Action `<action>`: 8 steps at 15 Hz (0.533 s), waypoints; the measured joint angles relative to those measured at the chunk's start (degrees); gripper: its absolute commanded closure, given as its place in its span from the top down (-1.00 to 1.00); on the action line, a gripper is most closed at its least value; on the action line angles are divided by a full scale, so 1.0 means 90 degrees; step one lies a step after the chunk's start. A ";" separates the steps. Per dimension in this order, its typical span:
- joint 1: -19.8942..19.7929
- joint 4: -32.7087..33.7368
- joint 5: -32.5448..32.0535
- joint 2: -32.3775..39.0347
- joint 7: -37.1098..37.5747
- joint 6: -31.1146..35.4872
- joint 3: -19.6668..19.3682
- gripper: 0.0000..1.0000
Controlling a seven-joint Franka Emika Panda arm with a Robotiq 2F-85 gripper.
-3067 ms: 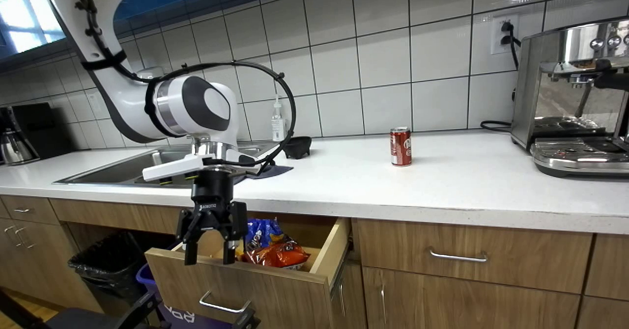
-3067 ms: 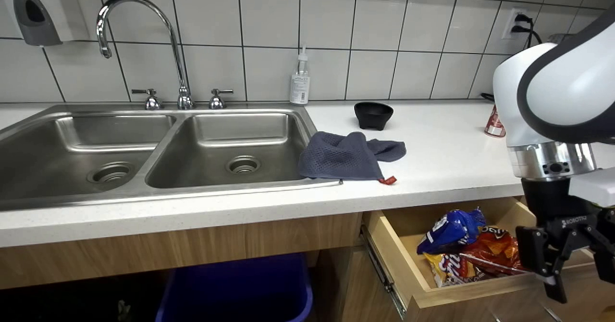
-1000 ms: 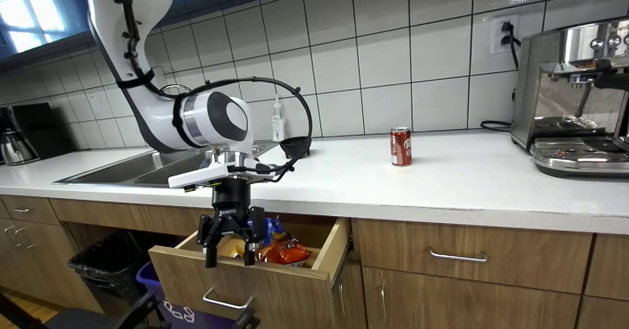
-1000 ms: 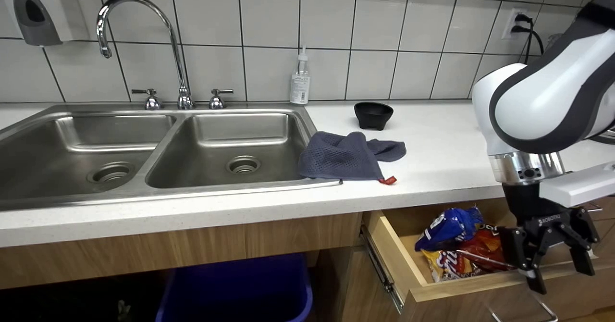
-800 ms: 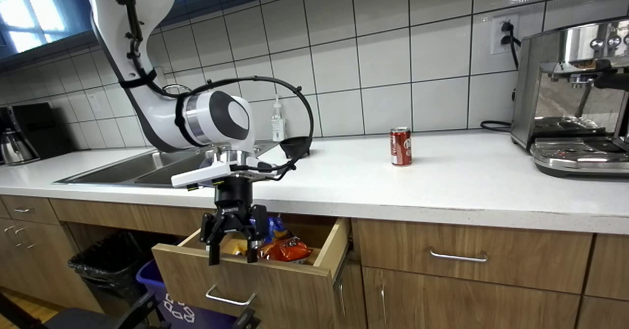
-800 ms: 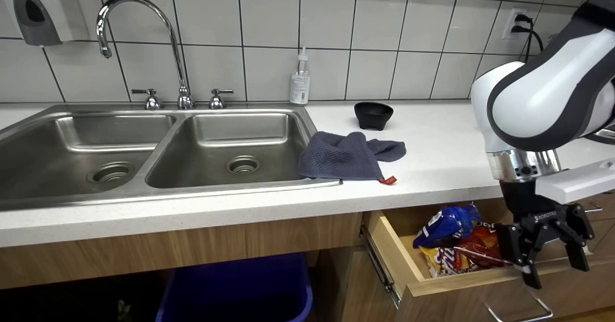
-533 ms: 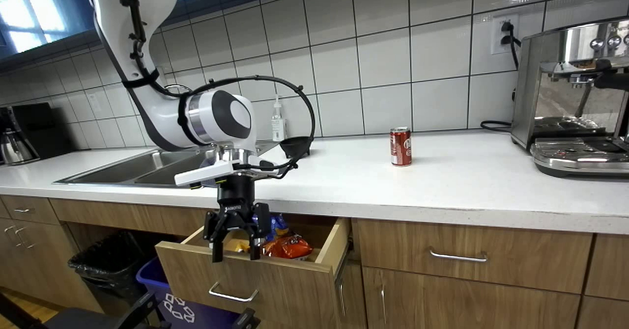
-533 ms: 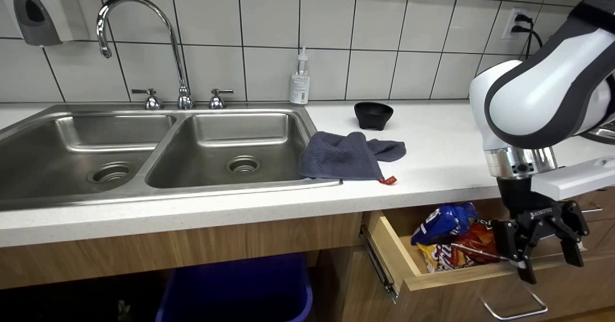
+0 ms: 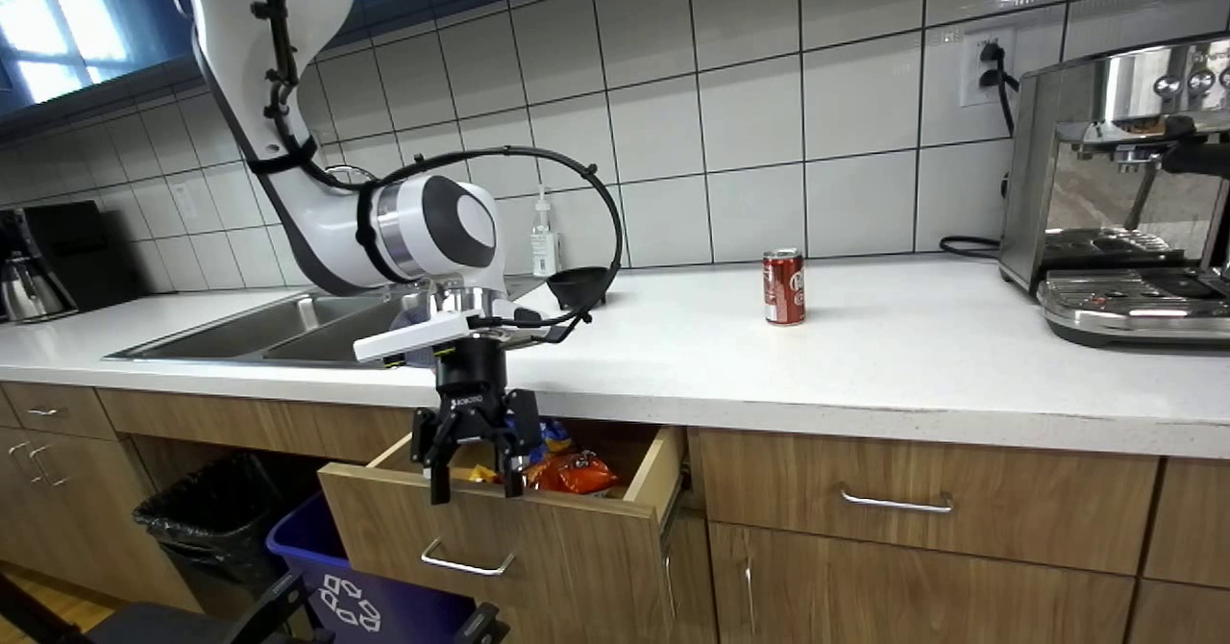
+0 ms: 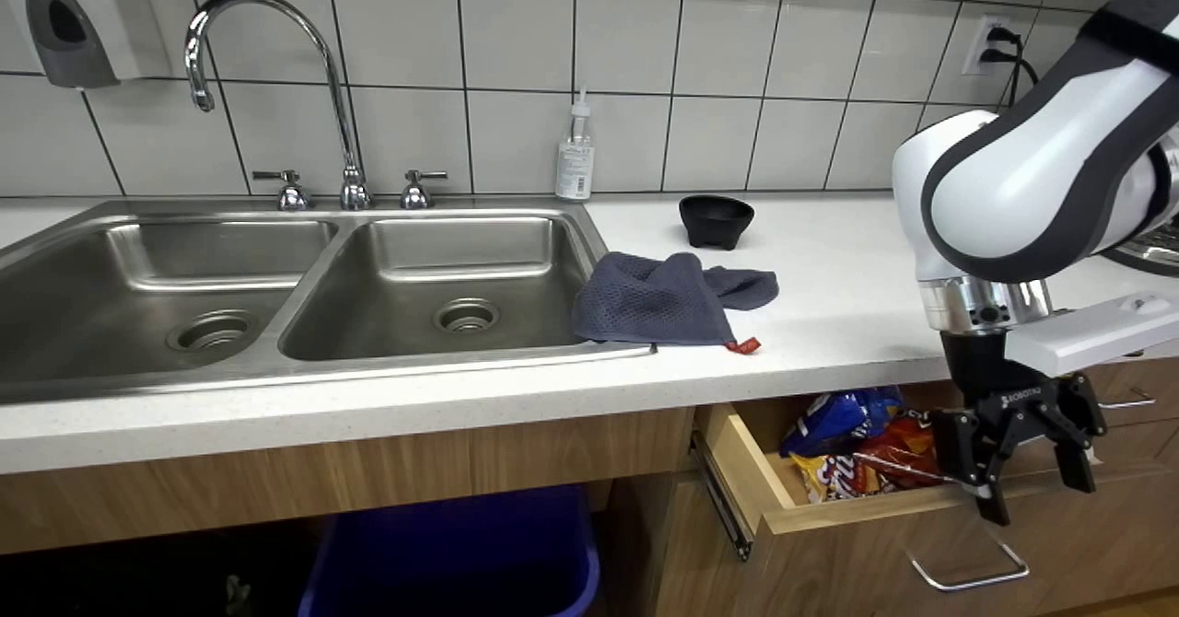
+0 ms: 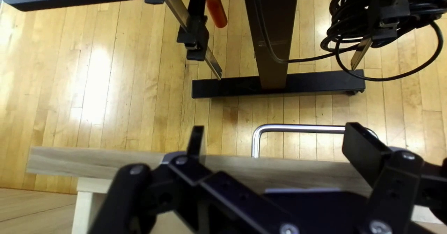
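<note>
My black gripper (image 9: 477,493) points down at the top edge of a pulled-out wooden drawer (image 9: 577,548), its jaws wide apart with nothing between them. In both exterior views the fingertips overlap the outside of the drawer front; whether they touch it I cannot tell. The wrist view has the gripper (image 11: 275,132) over the front panel (image 11: 279,169), with the metal handle (image 11: 300,128) lying beyond the panel and partly behind one finger. Inside the drawer lie a blue snack bag (image 10: 843,419), a red bag (image 10: 903,451) and a yellow bag (image 10: 834,477), partly hidden by the arm in one place.
On the white counter (image 9: 913,356) stand a red can (image 9: 783,286), a black bowl (image 10: 716,221) and an espresso machine (image 9: 1134,192). A grey cloth (image 10: 654,299) lies beside the sink (image 10: 465,272). Below are a blue bin (image 10: 461,552) and a black-lined bin (image 9: 207,509).
The drawer has slid partway in toward the cabinet, carrying the bags. My gripper has moved the same way with it, its jaws staying wide.
</note>
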 measured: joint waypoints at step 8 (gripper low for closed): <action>0.0043 0.0109 -0.0225 0.0131 0.0000 0.0088 0.0000 1.00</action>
